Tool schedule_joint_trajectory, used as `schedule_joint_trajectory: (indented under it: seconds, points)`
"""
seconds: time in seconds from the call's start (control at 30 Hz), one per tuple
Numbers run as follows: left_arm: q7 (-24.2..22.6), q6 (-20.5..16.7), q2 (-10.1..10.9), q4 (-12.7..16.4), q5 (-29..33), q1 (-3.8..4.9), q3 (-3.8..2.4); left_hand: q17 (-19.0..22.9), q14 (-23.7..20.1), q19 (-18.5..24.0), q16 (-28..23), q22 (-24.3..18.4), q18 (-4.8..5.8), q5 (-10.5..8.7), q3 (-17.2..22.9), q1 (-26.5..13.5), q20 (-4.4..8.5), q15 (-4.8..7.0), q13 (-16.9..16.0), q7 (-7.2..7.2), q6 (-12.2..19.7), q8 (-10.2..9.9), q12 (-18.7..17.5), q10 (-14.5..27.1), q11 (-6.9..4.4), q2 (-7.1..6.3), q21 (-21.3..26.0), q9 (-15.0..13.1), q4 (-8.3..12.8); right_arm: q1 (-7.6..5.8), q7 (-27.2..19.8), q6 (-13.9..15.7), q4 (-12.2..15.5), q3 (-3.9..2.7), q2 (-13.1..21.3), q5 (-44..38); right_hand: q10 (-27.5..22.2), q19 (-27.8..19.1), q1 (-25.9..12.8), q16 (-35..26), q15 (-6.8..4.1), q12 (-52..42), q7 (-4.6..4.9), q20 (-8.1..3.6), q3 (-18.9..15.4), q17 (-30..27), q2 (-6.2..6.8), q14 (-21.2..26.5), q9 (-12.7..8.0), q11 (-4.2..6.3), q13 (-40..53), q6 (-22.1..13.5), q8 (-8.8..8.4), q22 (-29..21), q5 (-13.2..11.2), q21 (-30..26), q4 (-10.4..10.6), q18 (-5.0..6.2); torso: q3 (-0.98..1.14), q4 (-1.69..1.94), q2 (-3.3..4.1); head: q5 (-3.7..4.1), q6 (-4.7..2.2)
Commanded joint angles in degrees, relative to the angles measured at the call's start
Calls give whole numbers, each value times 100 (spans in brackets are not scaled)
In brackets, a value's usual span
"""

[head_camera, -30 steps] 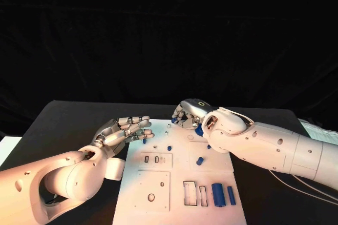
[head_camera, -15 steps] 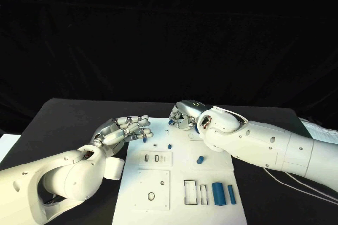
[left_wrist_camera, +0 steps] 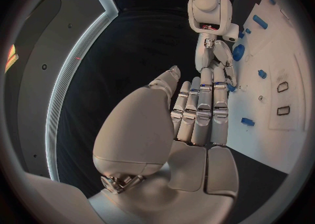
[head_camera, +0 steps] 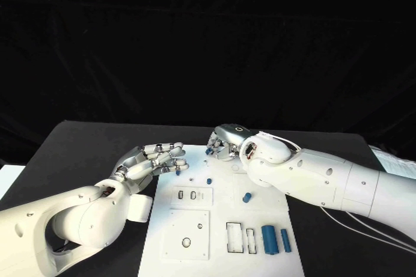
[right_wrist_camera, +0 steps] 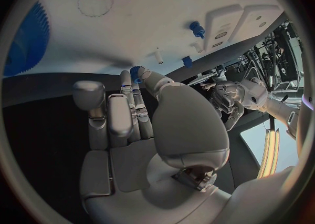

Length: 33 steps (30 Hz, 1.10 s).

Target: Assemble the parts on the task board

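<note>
Since a second ago the right hand [head_camera: 227,146] has moved slightly left across the task board [head_camera: 195,229], and a large blue gear it then covered no longer shows beside it; the left hand [head_camera: 156,160] has barely shifted. Nearest the robot, two blue bars [head_camera: 274,239] lie side by side at the board's near right corner, next to two narrow rectangular slots [head_camera: 240,237]. Farther up the board lies a short blue peg [head_camera: 246,197], and beyond it a smaller blue peg [head_camera: 209,181] stands near the board's middle. At the board's left edge the left hand hovers with fingers spread and extended, grasping nothing. At the far end, the right hand pinches a small blue gear [right_wrist_camera: 137,72] between thumb and fingertip, just above the board's far edge. The black tabletop [head_camera: 78,145] surrounds the board.
</note>
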State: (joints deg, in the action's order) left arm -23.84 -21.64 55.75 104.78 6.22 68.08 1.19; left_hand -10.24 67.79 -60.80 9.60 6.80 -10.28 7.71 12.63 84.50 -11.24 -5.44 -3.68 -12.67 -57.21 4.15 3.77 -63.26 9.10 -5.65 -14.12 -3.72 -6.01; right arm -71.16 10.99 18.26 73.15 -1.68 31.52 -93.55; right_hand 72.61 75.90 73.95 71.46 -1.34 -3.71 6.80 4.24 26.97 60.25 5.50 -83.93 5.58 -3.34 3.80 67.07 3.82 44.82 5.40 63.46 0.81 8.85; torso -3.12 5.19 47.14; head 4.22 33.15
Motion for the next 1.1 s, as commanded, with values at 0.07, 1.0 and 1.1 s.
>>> schedule_joint_trajectory:
  seconds: [0.07, 1.0, 1.1]
  points:
    - [-18, 139, -4, 21, 9, 14, -5, -12, 22, -24, -38, -8, 10, -19, -2, 9, 2, -11, 1, -12, 24, -36, -24, 50, 2, 7, 29, 5, 43, 8, 246, -47, -44, 6, -57, -194, -34, -31, -48, 23, -11, 23, 32, 14, 0, -11, 27, -196, 41, -9, -9, 6, 20, 7, 4, 36, 54, -105, -9, 2, 7, -5, -10]
    - [9, 144, 68, 8, 9, 30, -4, -15, 23, -25, -41, -9, 11, -20, -2, 9, 2, -12, 0, -12, 28, -38, -24, 56, 3, 6, 32, 5, 49, -4, 284, 3, 1092, -116, 1208, 724, 401, -69, 95, 3, -6, -735, 136, 75, -664, -161, 388, -161, -143, 27, 267, -803, 45, 225, 353, 235, 303, -116, -3, -76, 0, -8, -102]
    - [12, 148, 77, 9, 10, 31, -4, -15, 23, -25, -41, -9, 11, -20, -2, 9, 2, -12, 0, -12, 28, -38, -24, 56, 3, 6, 32, 5, 49, -15, 385, -141, 1236, -137, 1494, 1075, 941, 119, 29, 320, -129, -1125, 31, -67, -877, 299, 552, -253, -157, 159, 596, -820, 14, 673, 433, 542, 381, -193, 1, -111, -12, 8, -120]
